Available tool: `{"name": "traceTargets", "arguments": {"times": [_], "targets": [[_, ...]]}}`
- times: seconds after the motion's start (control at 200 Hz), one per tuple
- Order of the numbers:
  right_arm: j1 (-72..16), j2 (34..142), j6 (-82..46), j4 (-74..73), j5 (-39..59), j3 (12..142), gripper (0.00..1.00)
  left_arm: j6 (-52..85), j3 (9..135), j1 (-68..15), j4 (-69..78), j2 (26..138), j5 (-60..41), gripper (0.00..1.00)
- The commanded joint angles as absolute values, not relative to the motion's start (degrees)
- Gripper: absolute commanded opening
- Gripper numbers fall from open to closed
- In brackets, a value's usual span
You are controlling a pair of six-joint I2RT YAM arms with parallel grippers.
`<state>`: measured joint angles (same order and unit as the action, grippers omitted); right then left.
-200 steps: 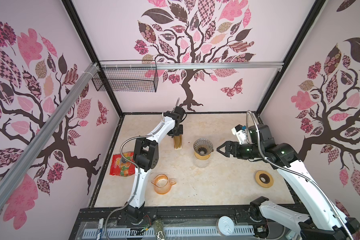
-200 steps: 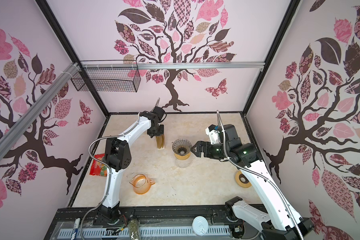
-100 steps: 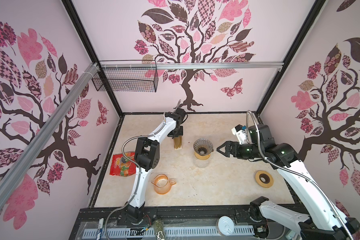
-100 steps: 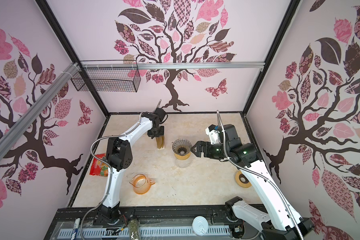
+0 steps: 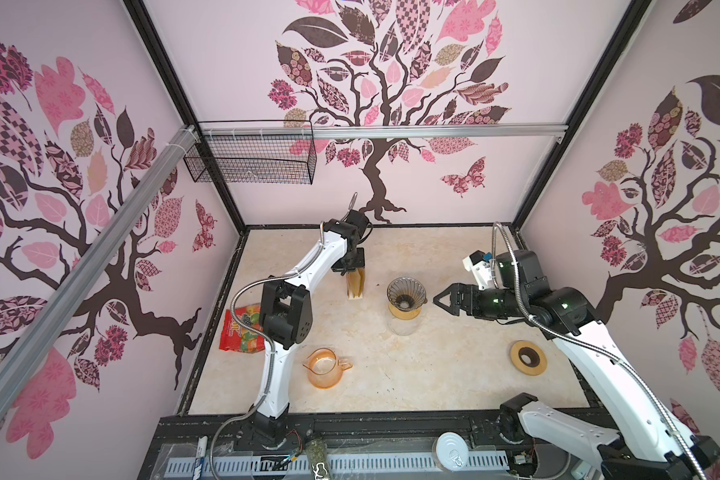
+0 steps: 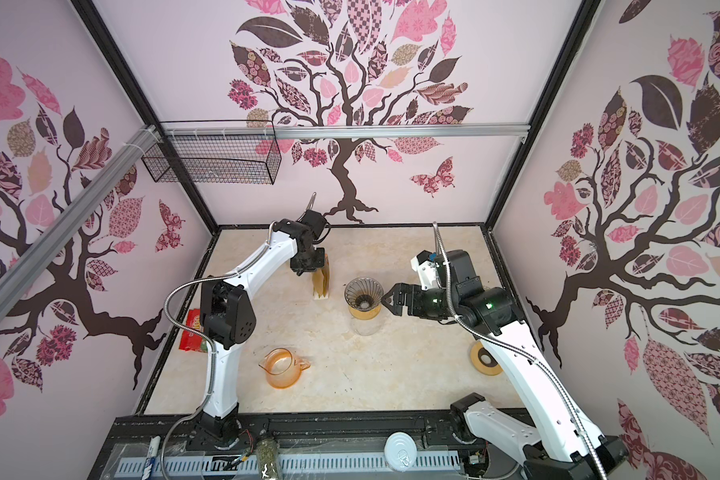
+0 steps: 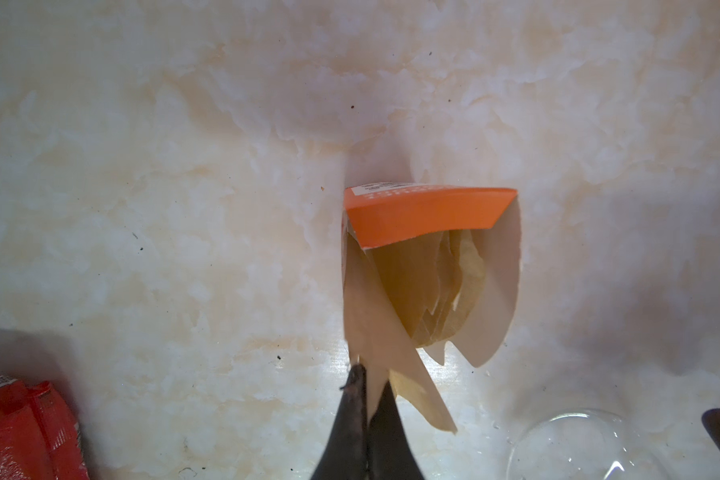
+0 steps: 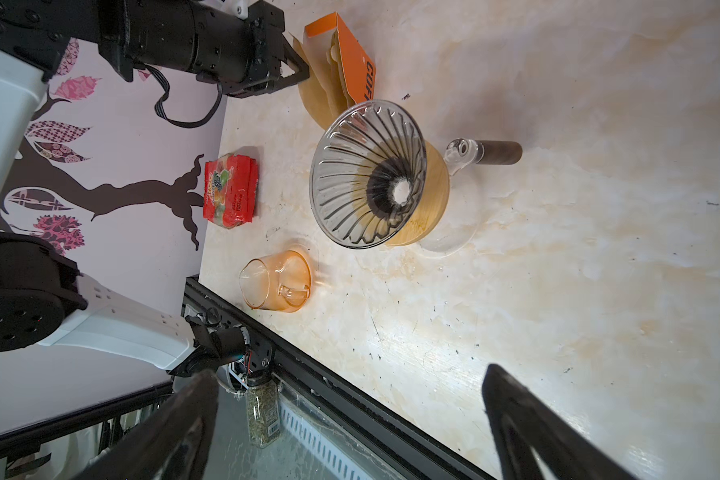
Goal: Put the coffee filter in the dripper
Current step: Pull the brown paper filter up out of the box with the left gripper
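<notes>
Marbled worktop (image 5: 433, 374) holds the dripper (image 5: 406, 293) centrally. From an outstretched arm the left claw (image 7: 366, 386) points down, pinching a coffee filter (image 7: 371, 316) at the dripper's ten o'clock. The right claw (image 5: 436, 300) lies level, spread wide, at three o'clock.

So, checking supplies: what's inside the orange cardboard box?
The orange cardboard box holds brown paper coffee filters, one pinched by the left gripper. Overlap hides their count.

Red packet (image 7: 21, 428) and glass carafe (image 7: 578, 449) cut by left wrist frame edge. Coffee filter (image 7: 371, 324) edge hidden inside left tool (image 7: 371, 376) pinch. Wooden ring (image 6: 476, 365) half behind right arm in a top view.
</notes>
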<state>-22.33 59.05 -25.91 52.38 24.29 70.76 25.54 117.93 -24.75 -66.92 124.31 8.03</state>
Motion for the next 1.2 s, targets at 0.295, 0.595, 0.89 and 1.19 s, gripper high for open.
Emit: {"name": "traceTargets", "arguments": {"times": [0.295, 0.595, 0.89, 1.19], "targets": [[-22.48, 57.04, -25.66, 51.57, 24.87, 70.68, 1.0, 25.65, 116.12, -24.96, -69.72, 119.68, 5.36, 0.0], [-22.48, 57.65, -25.66, 50.81, 25.31, 71.16, 1.0, 25.26, 115.16, -24.77, -71.18, 115.51, 5.1, 0.0], [-22.44, 58.53, -25.4, 50.82, 23.88, 72.49, 1.0, 25.73, 115.06, -23.85, -72.67, 109.94, 1.72, 0.0], [-22.48, 62.2, -28.04, 47.61, 21.83, 79.78, 1.0, 29.24, 111.69, -22.25, -72.75, 101.91, -6.15, 0.0]]}}
